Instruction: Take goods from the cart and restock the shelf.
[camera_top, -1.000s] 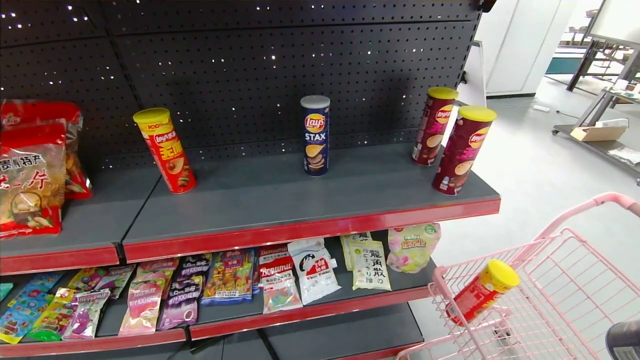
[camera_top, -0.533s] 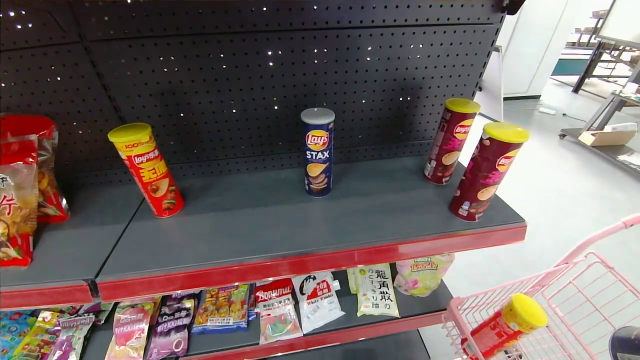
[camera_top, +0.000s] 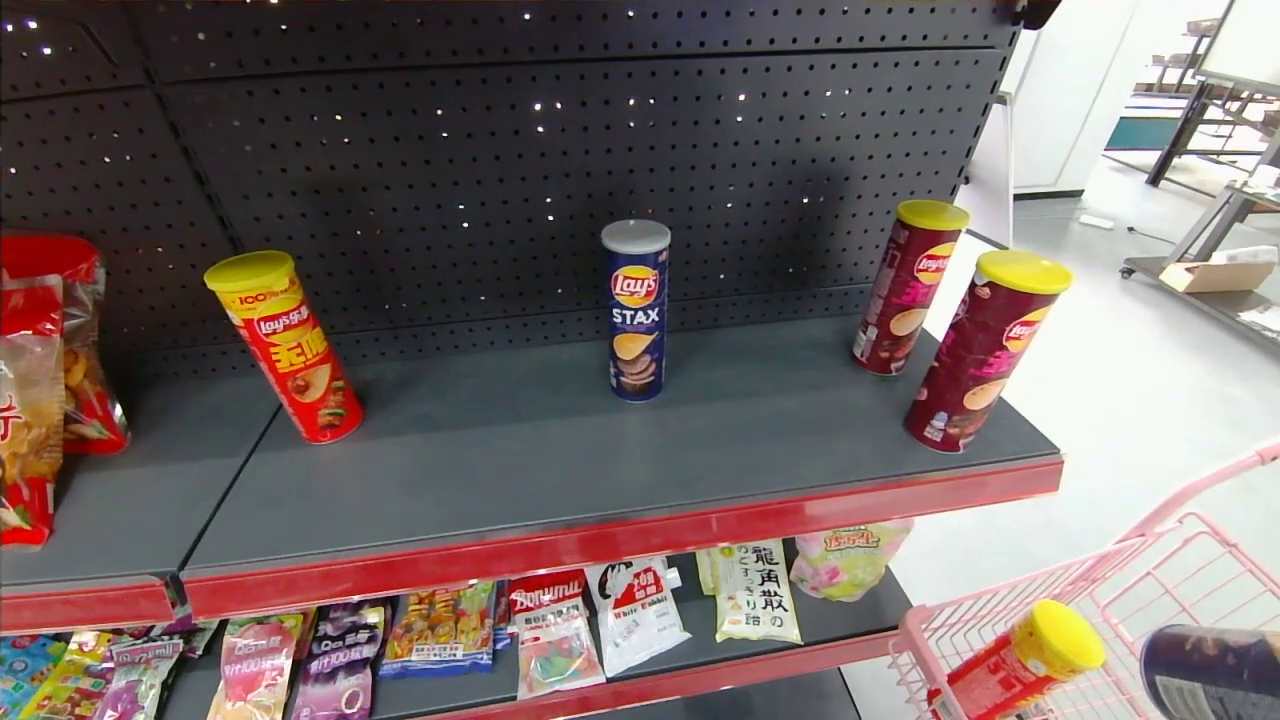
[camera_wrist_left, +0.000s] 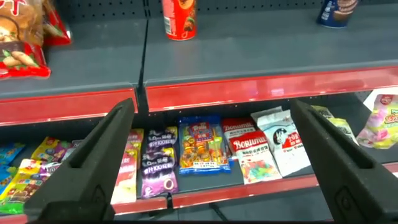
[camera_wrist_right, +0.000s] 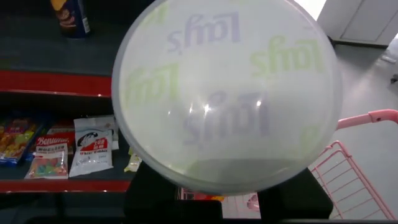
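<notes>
Dark blue chip can (camera_top: 1208, 672) is clamped in the right tool (camera_wrist_right: 221, 202), meant beside its twelve-o'clock twin (camera_top: 636, 310); left tool (camera_wrist_left: 208, 106) is spread open.

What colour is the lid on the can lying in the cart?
Yellow lid; the head view shows it best.

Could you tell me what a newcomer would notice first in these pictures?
The tall chip cans spaced along the upper shelf: a red can at left, a blue can mid-shelf, a rear maroon can and a front maroon can at the right end. Then the pink cart at lower right, a lying can inside, with a dark can close beside it.
</notes>
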